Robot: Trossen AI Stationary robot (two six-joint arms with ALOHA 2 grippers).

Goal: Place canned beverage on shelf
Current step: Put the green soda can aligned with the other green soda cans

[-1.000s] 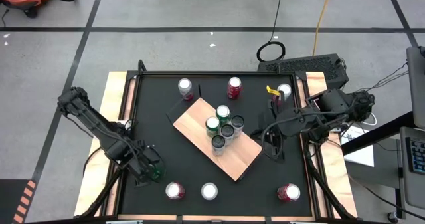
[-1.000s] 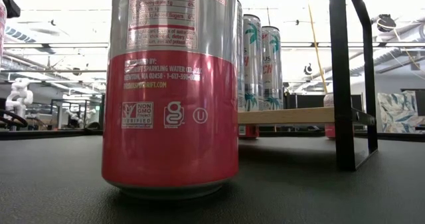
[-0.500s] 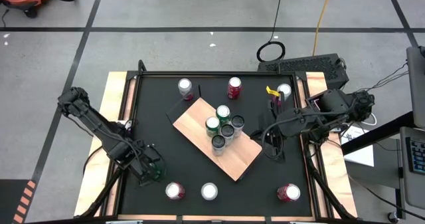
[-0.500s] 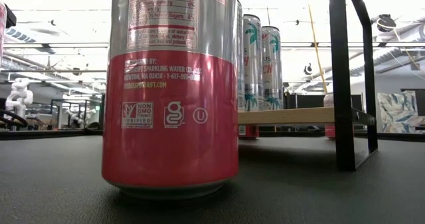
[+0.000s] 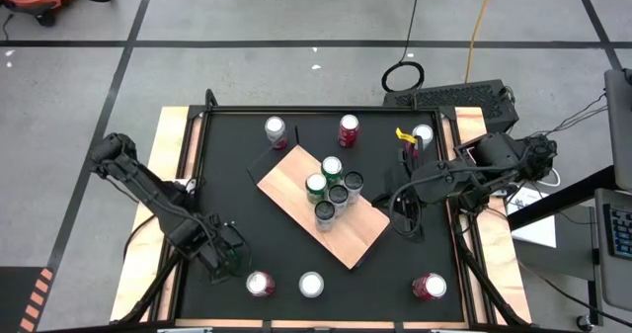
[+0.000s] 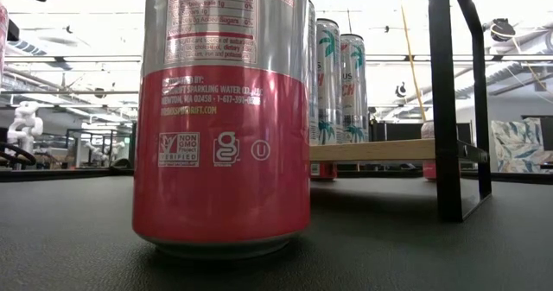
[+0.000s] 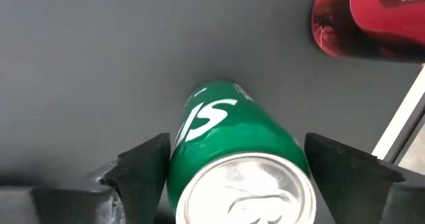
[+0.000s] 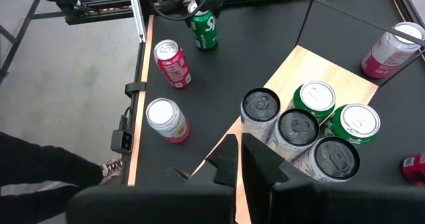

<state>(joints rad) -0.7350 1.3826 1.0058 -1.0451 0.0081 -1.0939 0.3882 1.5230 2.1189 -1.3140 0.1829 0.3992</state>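
Note:
The shelf, a light wood board, lies slantwise mid-table and carries several cans. It also shows in the low view and the right wrist view. My left gripper is at the near left of the table, shut on an upright green can, which also shows in the right wrist view. My right gripper is shut and empty, waiting above the shelf's right end. My left gripper pinches the green can's side wall near its top between its two fingers, one on each side. The fingers come from above, pointing down. The can stays upright; whether its base is clear of the table, I cannot tell.
Loose cans stand around the shelf: two at the far edge, one at the far right, three along the near edge. A pink can fills the low view.
My left gripper has gone a little toward the table's near edge and right, toward the can at the near left, with the green can still upright between its fingers.

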